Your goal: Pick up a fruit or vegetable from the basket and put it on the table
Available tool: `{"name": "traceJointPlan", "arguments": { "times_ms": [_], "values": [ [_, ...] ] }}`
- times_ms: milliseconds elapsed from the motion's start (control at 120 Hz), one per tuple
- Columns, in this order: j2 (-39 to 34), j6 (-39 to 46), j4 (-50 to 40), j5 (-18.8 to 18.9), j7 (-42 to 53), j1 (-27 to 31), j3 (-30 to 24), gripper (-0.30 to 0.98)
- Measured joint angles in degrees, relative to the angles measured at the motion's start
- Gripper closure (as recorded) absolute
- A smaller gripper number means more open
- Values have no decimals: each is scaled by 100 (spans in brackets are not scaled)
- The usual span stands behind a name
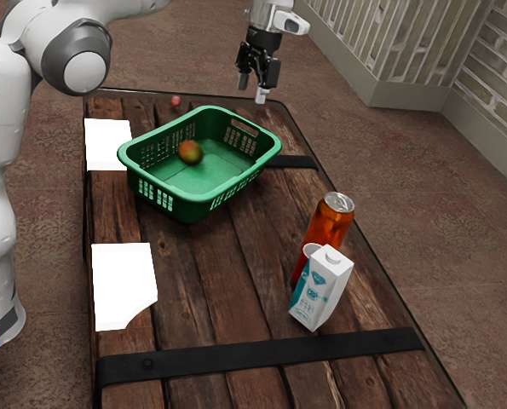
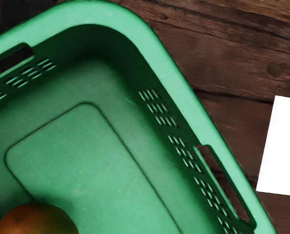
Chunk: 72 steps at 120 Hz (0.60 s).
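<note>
Fruit: the round orange-green fruit [image 1: 190,152] lies inside the basket [image 2: 176,85], on its floor, nearer to the wall farthest from the exterior camera; if it touches this wall, I cannot tell.
Basket wall: it is high beside the fruit, so the hand should come down straight, and not sweep across the rim.
Gripper: the gripper [image 1: 251,90] hangs empty and high, its two fingers well apart, with nothing between them.
Step in hand: I judge it is to come over the fruit. Centre on it first, then turn so that both fingers have room from the wall.
Grip: close low, around the widest part, gently, because a round skin may roll away.
Lift: go straight up until the fruit is above the rim.
Table: the bare planks [image 1: 223,290] between basket and carton [image 1: 323,290] seem good; lower fully before release, or it may roll to the edge.
</note>
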Motion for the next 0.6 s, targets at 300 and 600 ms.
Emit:
{"name": "traceJointPlan", "arguments": {
  "times_ms": [300,600],
  "values": [
    [-27,12,17,23,-109,66,-133,0],
    [-989,-149,159,500,-125,36,-172,0]
  ]
}}
